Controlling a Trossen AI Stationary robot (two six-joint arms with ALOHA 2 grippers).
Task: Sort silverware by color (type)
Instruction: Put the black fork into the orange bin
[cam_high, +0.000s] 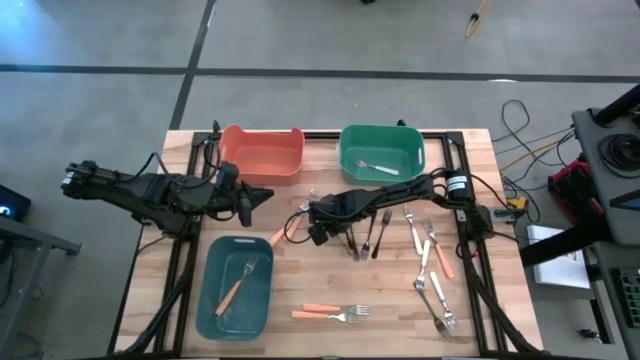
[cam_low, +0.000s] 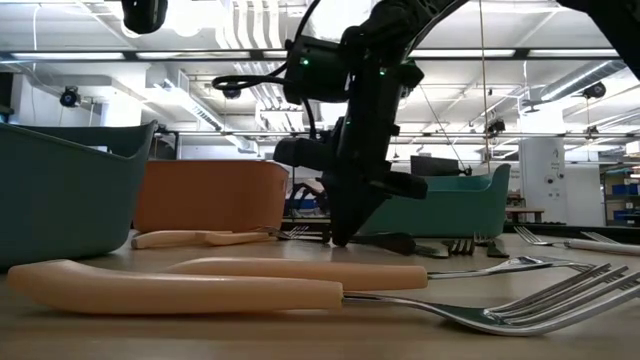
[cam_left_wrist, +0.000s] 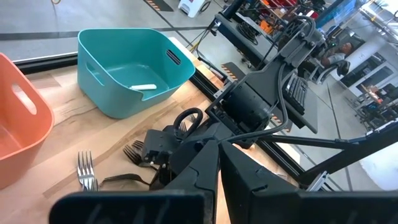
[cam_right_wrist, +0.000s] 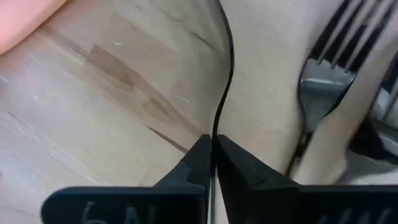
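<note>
My right gripper (cam_high: 318, 232) points down at the table's middle, shut on a thin black utensil (cam_right_wrist: 219, 93). More black forks (cam_high: 368, 238) lie just right of it. An orange-handled fork (cam_high: 284, 236) lies to its left. Another orange-handled fork (cam_high: 236, 284) rests in the blue bin (cam_high: 262, 300). A white fork (cam_high: 378, 167) lies in the green bin (cam_high: 350, 150). White-handled forks (cam_high: 420, 240) lie at the table's right, and two orange-handled ones (cam_high: 330, 313) near the front edge. My left gripper (cam_high: 264, 194) is shut and touches nothing, between the orange bin (cam_high: 262, 152) and the blue bin. My right gripper pinches the black utensil between its two fingers (cam_right_wrist: 193, 158), coming from above and pointing down (cam_low: 338, 236). The utensil shows edge-on as a thin curved line (cam_right_wrist: 215, 127) running away from the fingers along the table. Which part is pinched, and whether it is off the wood, cannot be told.
Three bins stand on the wooden table: orange and green at the far edge, blue at the near left. Black rails (cam_high: 470, 250) run along the table's sides. In the low view, two orange-handled forks (cam_low: 200, 288) lie close in front. Bare wood lies between the blue bin and the near forks.
</note>
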